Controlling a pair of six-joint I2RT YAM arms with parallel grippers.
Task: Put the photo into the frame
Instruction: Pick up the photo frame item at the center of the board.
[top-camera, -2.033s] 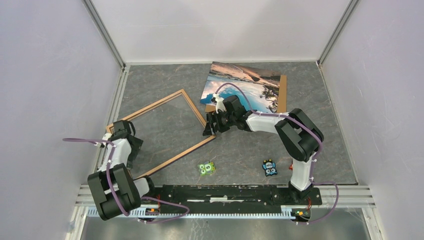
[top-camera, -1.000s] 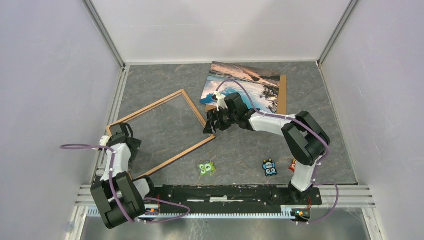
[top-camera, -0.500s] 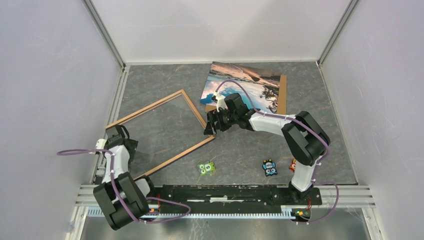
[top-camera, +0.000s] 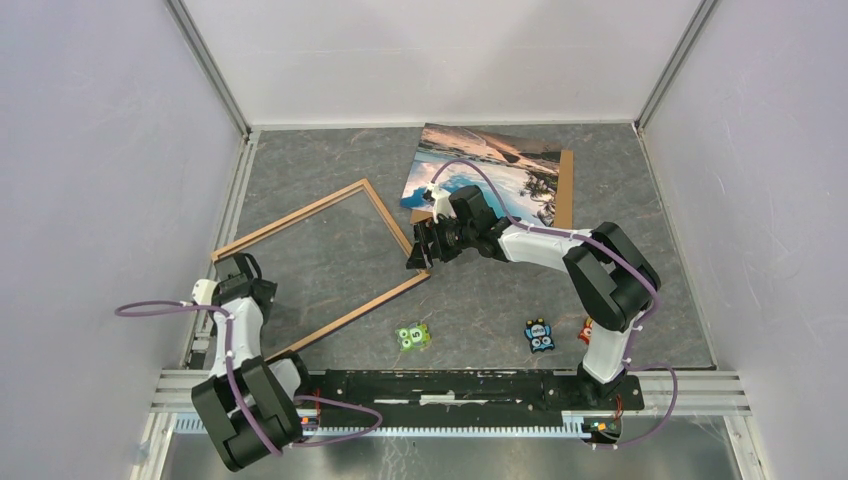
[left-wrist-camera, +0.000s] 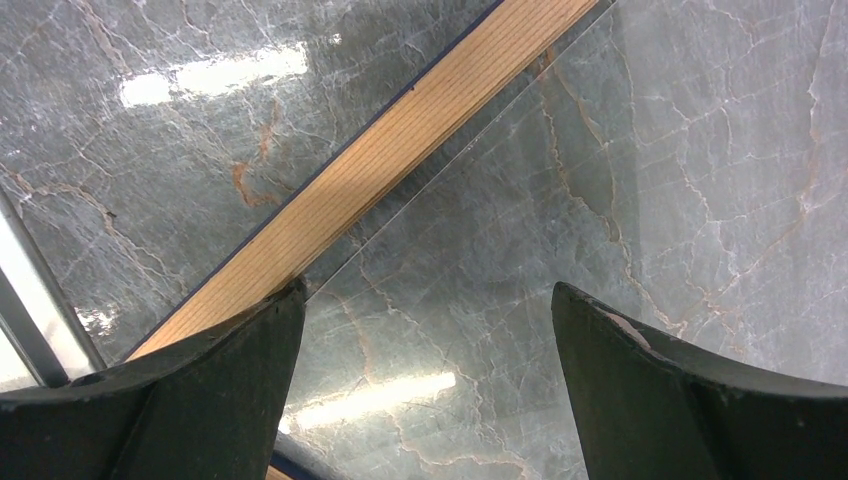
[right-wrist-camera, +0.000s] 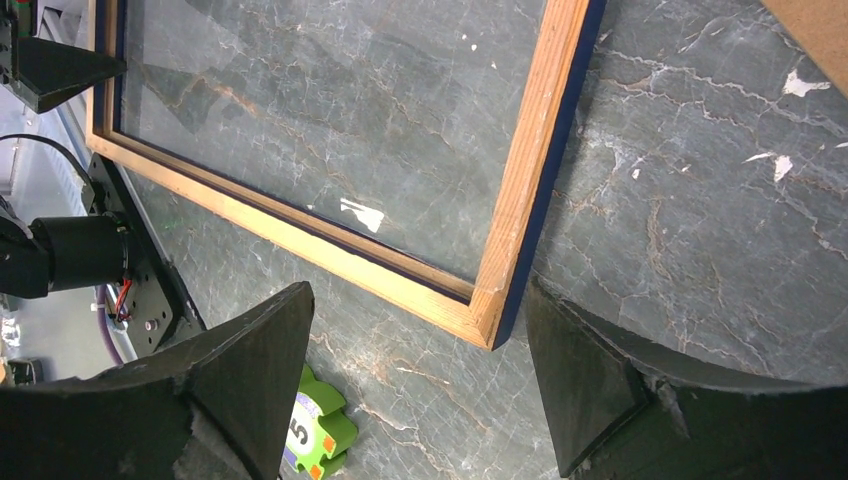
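Note:
The frame (top-camera: 300, 213) lies flat, wood-coloured back up, left of the table's middle, with a glass pane in it. The photo (top-camera: 485, 175) rests picture-up at the back, on a brown backing board (top-camera: 566, 190). My left gripper (top-camera: 240, 268) hovers open over the frame's near-left end. In the left wrist view a wooden rail (left-wrist-camera: 400, 150) runs under the left finger, and nothing is between the fingers of the left gripper (left-wrist-camera: 428, 300). My right gripper (top-camera: 420, 255) is open just above the frame's right corner (right-wrist-camera: 490, 325), which sits between its fingertips without touching them.
A green toy piece (top-camera: 412, 336) lies near the frame's near rail and shows in the right wrist view (right-wrist-camera: 315, 435). A blue toy (top-camera: 540, 336) and a red one (top-camera: 584, 330) sit by the right arm's base. Walls enclose the table on three sides.
The left arm has shifted only a little, its gripper still over the frame's near-left end. The right arm has barely moved. Frame and photo have not shifted.

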